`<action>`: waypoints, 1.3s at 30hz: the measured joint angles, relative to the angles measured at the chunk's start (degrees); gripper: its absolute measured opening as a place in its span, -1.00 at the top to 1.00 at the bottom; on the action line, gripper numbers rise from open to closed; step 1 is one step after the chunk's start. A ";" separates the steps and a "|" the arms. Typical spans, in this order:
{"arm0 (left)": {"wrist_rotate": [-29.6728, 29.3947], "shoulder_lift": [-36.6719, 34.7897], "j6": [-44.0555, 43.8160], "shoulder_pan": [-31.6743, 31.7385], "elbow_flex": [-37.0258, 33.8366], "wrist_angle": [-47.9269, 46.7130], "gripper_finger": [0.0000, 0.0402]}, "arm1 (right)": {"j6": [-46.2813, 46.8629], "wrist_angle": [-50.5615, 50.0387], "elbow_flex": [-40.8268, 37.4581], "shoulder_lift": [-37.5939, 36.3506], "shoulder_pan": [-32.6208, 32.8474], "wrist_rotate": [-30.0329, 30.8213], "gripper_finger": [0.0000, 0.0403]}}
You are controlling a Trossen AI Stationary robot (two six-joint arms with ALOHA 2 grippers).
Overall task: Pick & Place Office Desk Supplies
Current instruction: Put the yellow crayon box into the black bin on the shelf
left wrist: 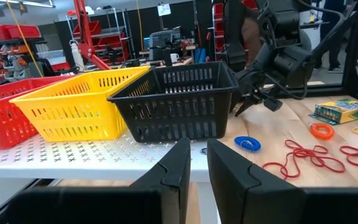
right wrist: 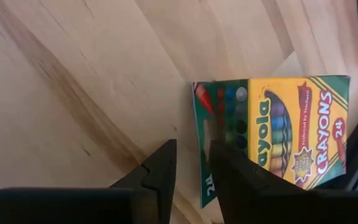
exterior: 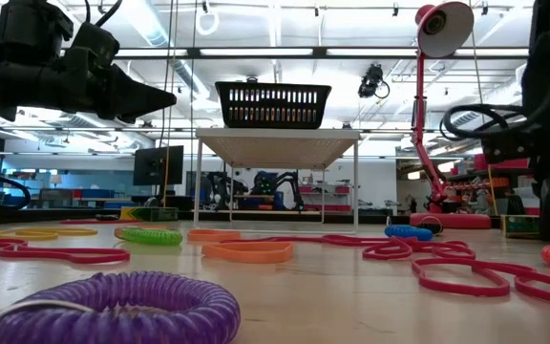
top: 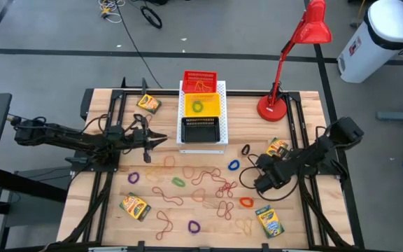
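Crayon boxes lie flat on the wooden table at the far left (top: 147, 103), near left (top: 136, 206), right (top: 277, 147) and near right (top: 270, 220). Reddish-brown rubber bands (top: 208, 178) and small purple (top: 133, 178), green (top: 179, 182), blue (top: 234, 166), orange (top: 247, 201) and black (top: 246, 149) loops are scattered across the middle. My left gripper (top: 156, 138) hovers partly open and empty, left of the black basket (top: 201, 128). My right gripper (top: 257, 183) is partly open and empty, low over bare wood, with a crayon box (right wrist: 278, 137) just beyond its fingertips.
Red (top: 199, 80), yellow (top: 201, 105) and black baskets stand in a row on a raised white perforated board (top: 221, 143) at the far middle; a green loop (top: 198, 106) lies in the yellow one. A red desk lamp (top: 275, 105) stands at the far right. Black frame rails run along both table sides.
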 joint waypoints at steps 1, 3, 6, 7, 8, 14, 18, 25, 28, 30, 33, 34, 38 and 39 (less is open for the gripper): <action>0.01 0.00 0.00 0.00 0.00 0.01 0.69 | -0.09 -0.02 0.04 0.56 -0.13 0.24 0.47; 0.01 0.00 0.00 0.00 0.00 0.00 0.69 | -0.44 -0.09 0.09 1.15 -0.50 0.25 0.52; 0.00 0.00 0.01 0.00 0.00 0.00 0.69 | -0.47 -0.04 0.07 1.29 -0.50 0.90 0.66; 0.02 0.00 0.01 0.00 0.00 0.00 0.69 | -0.47 -0.30 0.23 1.33 -0.54 0.93 0.72; 0.02 0.00 0.01 0.00 0.00 0.00 0.69 | -0.47 -0.91 0.46 1.44 -0.56 1.02 0.78; 0.02 0.04 0.02 0.00 0.00 0.00 0.69 | -0.47 -7.12 3.73 1.47 -0.47 2.44 0.95; 0.02 0.04 0.00 0.00 0.00 0.00 0.69 | -0.47 -11.65 7.20 1.47 -0.49 2.76 0.92; 0.02 0.04 0.00 0.00 0.00 0.00 0.69 | -0.45 -21.15 13.58 1.45 -0.48 5.62 0.97; 0.02 0.04 0.00 0.00 0.00 0.00 0.69 | -0.45 -24.68 16.06 1.45 -0.58 6.43 0.95; 0.00 0.04 0.01 0.01 0.00 0.00 0.69 | -0.43 -26.98 17.66 1.43 -0.58 7.09 0.95; 0.01 0.04 0.01 0.01 0.00 0.00 0.69 | -0.50 -29.55 20.04 1.42 -0.58 7.90 0.96; 0.01 0.03 0.00 0.00 0.00 0.00 0.69 | -0.83 -30.74 20.70 1.40 -0.58 8.20 0.97; 0.02 0.02 0.00 0.00 0.00 0.00 0.69 | -2.95 -34.09 23.08 1.34 -0.60 8.33 0.96; 0.02 0.02 0.00 0.02 0.00 0.00 0.69 | -3.77 -34.50 23.31 1.10 -0.62 8.31 0.96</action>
